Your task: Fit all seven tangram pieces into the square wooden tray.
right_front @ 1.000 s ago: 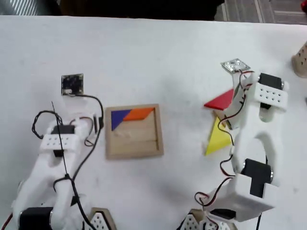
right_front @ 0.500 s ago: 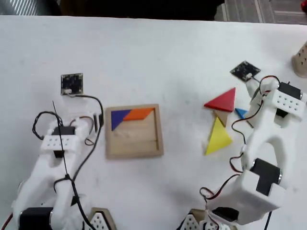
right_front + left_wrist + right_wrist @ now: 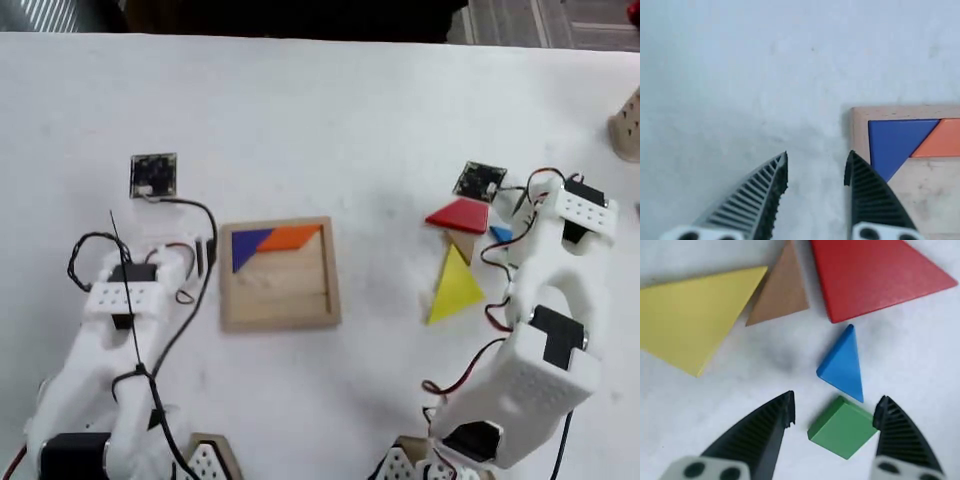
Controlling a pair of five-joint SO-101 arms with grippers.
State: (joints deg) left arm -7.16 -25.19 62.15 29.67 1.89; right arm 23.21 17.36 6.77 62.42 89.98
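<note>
Green square piece [image 3: 842, 427] lies framed between the wide-open, empty fingers of the right gripper [image 3: 836, 399], turned so its corners, not flat sides, face them; the wooden tray [image 3: 228, 318] sits well apart.

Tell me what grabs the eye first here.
The bright loose cluster by the right arm: red triangle, yellow triangle, tan triangle, small blue triangle and green square, the last framed by the open right gripper. Then the wooden tray mid-table, with a blue piece and an orange piece along its far edge, the open left gripper beside it.
</note>
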